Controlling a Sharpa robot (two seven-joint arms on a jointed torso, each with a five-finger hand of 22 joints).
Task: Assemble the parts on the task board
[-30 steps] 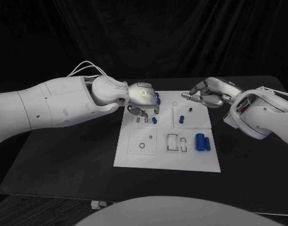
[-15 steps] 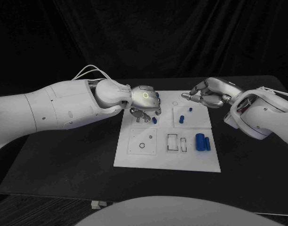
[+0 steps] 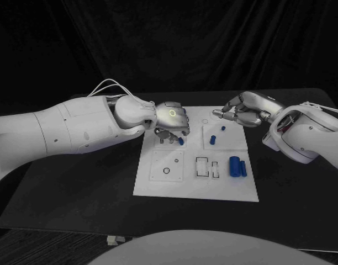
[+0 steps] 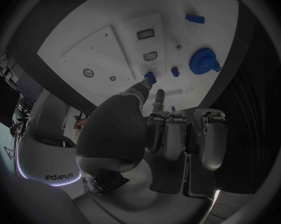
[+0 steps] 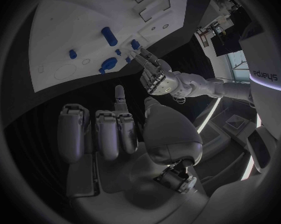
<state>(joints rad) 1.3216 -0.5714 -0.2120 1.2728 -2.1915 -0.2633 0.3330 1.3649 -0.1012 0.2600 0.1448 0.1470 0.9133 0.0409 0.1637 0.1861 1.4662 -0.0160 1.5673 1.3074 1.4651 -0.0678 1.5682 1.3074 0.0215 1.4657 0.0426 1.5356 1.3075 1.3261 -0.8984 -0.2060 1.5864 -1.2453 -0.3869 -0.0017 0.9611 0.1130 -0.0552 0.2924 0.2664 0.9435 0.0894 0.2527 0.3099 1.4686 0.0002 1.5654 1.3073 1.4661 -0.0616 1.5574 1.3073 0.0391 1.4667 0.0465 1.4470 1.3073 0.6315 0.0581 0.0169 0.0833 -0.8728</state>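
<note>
Change since the earlier frames: left arm (image 3: 65, 127) has reached further over the worktop (image 3: 73, 187), and left hand (image 3: 170, 122) has come down from the board's far-left corner to sit lower over the far-left part of the board (image 3: 157, 185). Right hand and the loose parts on the board read unchanged.

Left hand: palm down over the board's far-left area, fingers pointing down at the plate. In the left wrist view a thumb and a finger (image 4: 158, 98) reach toward a small part (image 4: 149, 77); whether the part is gripped or only touched cannot be told. Other fingers lie curled side by side.

Right hand (image 3: 244, 110): held just off the board's far-right corner, above the worktop, fingers curled inward with nothing visible in them. In the right wrist view 1 finger (image 5: 119, 97) is extended and the rest are folded.

Board: white plate, centre of the black worktop, with outlined recesses in its near half.

Parts, head view count, blue:
- 1 small peg (image 3: 181, 141) at the left hand's fingertips.
- 1 small peg (image 3: 223, 128) in the far-right section.
- 1 short cylinder (image 3: 214, 140) just nearer than that peg.
- 1 large cylinder (image 3: 236, 166) at the right edge, with a thinner piece (image 3: 243, 169) touching its right side.

Left wrist view also shows 1 round blue disc-like part (image 4: 203, 61) and 1 small block (image 4: 195, 18).
</note>
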